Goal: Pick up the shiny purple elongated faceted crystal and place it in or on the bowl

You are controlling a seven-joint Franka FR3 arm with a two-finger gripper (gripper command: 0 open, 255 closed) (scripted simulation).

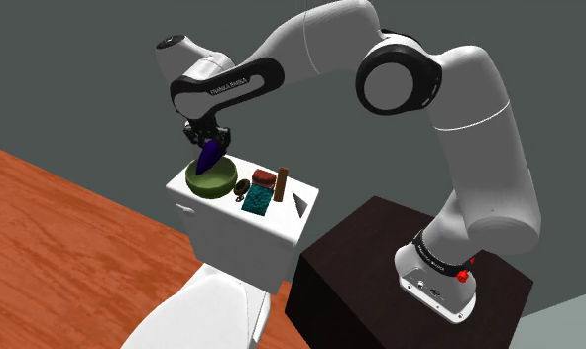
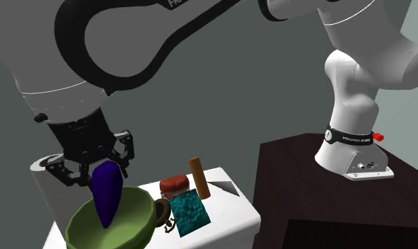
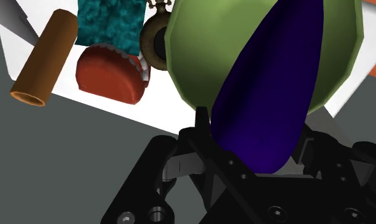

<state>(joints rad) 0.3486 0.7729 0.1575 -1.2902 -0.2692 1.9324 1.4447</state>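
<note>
The dark purple, elongated crystal [image 1: 209,155] hangs point-down over the green bowl [image 1: 194,179], and my gripper [image 1: 207,137] is shut on its upper end. From the second exterior view, the crystal [image 2: 108,192] leans a little and its lower tip dips inside the bowl's rim [image 2: 140,212], with the black gripper [image 2: 94,168] clasping it from above. Along the gripper in the wrist view, the crystal [image 3: 269,95] reaches out from between the fingers across the bowl [image 3: 199,44].
The bowl stands on a white toilet tank [image 1: 271,233]. Beside it are a small dark round trinket [image 2: 165,216], a teal block [image 2: 189,212], a reddish-brown lump [image 2: 175,185], an upright orange-brown cylinder [image 2: 199,178] and a grey wedge [image 2: 225,187]. The dark stand [image 1: 370,268] is nearby.
</note>
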